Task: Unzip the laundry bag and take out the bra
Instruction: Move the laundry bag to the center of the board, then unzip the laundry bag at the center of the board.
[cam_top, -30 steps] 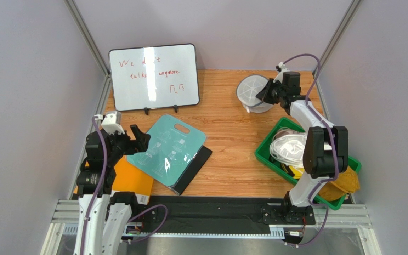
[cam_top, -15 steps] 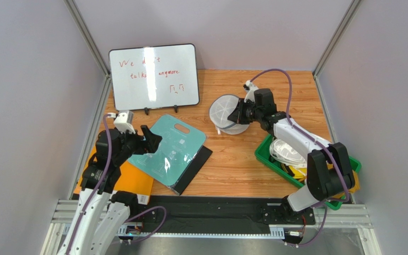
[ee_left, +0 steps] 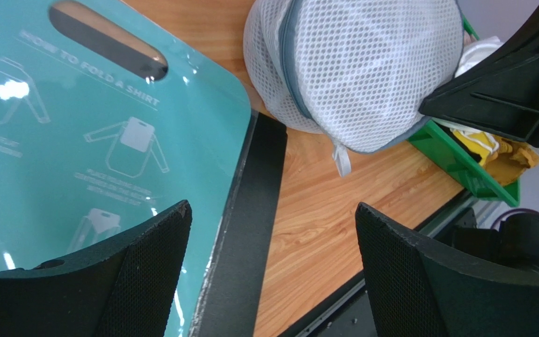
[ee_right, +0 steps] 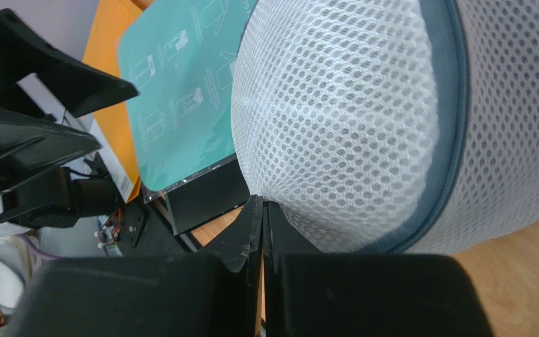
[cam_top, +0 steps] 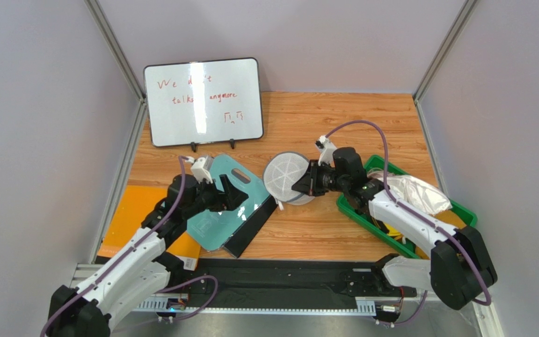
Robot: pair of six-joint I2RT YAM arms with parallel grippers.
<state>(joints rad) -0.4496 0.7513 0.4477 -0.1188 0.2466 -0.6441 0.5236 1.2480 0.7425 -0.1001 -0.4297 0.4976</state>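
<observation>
The laundry bag (cam_top: 284, 176) is a round white mesh pouch with a grey-blue zip rim, tilted on its side at mid-table. It also shows in the left wrist view (ee_left: 364, 70) and the right wrist view (ee_right: 349, 119). My right gripper (cam_top: 302, 185) is shut, pinching the bag's mesh at its right side (ee_right: 262, 205). My left gripper (cam_top: 241, 194) is open and empty, just left of the bag, above the teal board's edge (ee_left: 272, 210). The bra is hidden; no pinkish fabric shows through the mesh.
A teal folding board (cam_top: 219, 210) lies on a black pad (cam_top: 257, 223) left of centre. A whiteboard (cam_top: 203, 101) stands at the back left. A green bin (cam_top: 349, 208) holding a white cloth (cam_top: 416, 191) is at the right. An orange sheet (cam_top: 128, 210) lies at the left edge.
My right gripper has carried the laundry bag from the back of the table, right of centre, to mid-table. My left arm has reached right across the teal board toward the bag.
</observation>
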